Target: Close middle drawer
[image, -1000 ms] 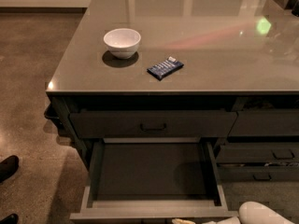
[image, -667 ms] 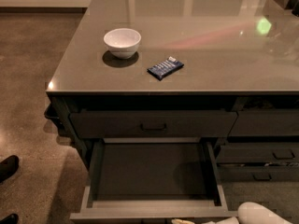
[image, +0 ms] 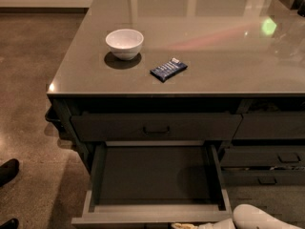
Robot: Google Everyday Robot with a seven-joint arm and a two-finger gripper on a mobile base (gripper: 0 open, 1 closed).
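Note:
The middle drawer (image: 155, 209) is pulled far out of the dark-grey cabinet, and its plain grey box interior shows empty. Its front lies at the bottom edge of the view and its handle is hidden. Above it, the top drawer (image: 156, 126), with a small loop handle, sits in line with the cabinet front. My gripper (image: 190, 225) is just in front of the open drawer's front, at the bottom edge right of centre. Only its top and a white arm segment (image: 259, 218) show.
A white bowl (image: 124, 43) and a blue snack packet (image: 168, 69) lie on the grey countertop (image: 214, 42). Narrower drawers (image: 267, 157) of the neighbouring column are at the right. Dark shoes (image: 8, 171) stand on the brown floor at the left.
The white arm segment at the bottom right has crept slightly left along the drawer's front. The drawer, bowl and packet have not moved.

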